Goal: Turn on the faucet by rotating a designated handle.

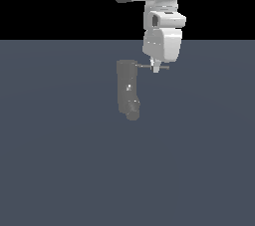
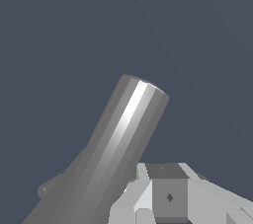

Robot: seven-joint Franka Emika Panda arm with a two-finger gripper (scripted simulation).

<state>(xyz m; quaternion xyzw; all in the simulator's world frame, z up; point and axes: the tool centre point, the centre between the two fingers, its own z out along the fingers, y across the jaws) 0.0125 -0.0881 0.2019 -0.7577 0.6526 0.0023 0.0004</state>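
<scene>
Gripper at the faucet's side handle

The faucet [image 1: 127,89], a grey cylinder with a short spout low down, stands on the flat slate-blue floor [image 1: 60,160], and its thin handle [image 1: 144,66] sticks out near the top toward the exterior view's right. The gripper [image 1: 156,67] hangs at about that bar's middle, fingertips level with it; whether they touch or pinch it, and how wide they stand, I cannot tell from either view. How far the handle has turned cannot be read either, so the faucet may be off or already on. The floor is bare around the faucet, with black background behind.
</scene>
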